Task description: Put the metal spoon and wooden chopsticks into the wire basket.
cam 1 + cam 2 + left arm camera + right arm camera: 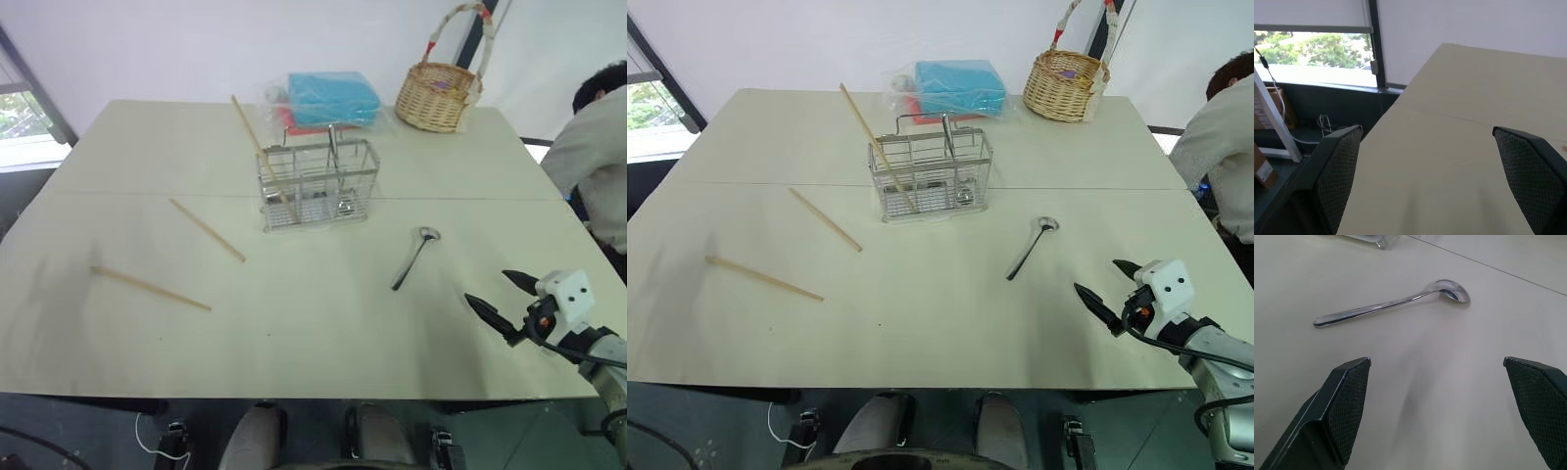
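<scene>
Chopsticks (208, 230) are being left loose on the table (313, 333): two are lying flat and apart on its left half, while a third is leaning slanted in the wire basket (319, 186) near the table's middle. The metal spoon (415, 257) is lying flat to the right of that basket (bowl toward the far side). The right gripper (502, 297) is being held spread wide and empty just short of the spoon; the left gripper (1437, 181) is likewise being kept wide apart, grasping nothing, over the table's left edge.

Spoon (415, 258) right of wire basket (318, 186), chopsticks (208, 230) left
</scene>
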Controlling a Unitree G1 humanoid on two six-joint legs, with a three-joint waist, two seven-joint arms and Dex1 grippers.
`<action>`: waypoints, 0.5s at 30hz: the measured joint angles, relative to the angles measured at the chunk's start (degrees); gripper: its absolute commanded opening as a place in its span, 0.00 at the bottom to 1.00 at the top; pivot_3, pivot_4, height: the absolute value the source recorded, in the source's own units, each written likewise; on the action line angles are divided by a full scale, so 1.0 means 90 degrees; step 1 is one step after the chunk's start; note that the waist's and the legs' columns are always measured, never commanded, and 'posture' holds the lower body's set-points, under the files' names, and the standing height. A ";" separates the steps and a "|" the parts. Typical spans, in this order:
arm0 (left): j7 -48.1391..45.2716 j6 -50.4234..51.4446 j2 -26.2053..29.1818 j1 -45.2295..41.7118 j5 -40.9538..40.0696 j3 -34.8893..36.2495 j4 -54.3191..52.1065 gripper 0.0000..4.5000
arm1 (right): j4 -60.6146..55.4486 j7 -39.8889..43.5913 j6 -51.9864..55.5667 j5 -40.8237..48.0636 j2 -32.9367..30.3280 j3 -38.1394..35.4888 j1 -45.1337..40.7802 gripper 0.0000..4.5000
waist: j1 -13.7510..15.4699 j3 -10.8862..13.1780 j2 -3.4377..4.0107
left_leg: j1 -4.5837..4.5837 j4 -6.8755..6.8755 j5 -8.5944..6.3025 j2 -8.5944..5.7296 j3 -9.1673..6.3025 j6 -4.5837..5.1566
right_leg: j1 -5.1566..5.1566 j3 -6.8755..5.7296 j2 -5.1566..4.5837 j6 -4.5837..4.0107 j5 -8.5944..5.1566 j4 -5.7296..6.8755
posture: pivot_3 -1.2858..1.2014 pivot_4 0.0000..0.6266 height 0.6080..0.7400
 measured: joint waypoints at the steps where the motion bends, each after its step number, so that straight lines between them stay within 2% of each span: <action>1: -0.0013 -0.0011 0.0002 0.0000 0.0025 -0.0014 0.0000 1.00 | 0.0000 -0.0009 0.0000 0.0000 0.0002 0.0000 0.0000 0.99 | 0.0000 0.0000 0.0000 | 0.0000 0.0000 0.0000 0.0000 0.0000 0.0000 | 0.0000 0.0000 0.0000 0.0000 0.0000 0.0000 | 0.52 0.24 0.40; 15: -0.0085 -0.0013 0.0109 -0.0123 0.0126 -0.0177 0.0034 1.00 | -0.0010 -0.0076 -0.0005 -0.0004 0.0023 0.0001 -0.0079 0.99 | 0.0001 0.0000 -0.0001 | 0.0002 0.0003 0.0001 0.0000 0.0000 0.0001 | -0.0001 0.0000 0.0000 0.0000 0.0000 0.0012 | 0.52 0.24 0.40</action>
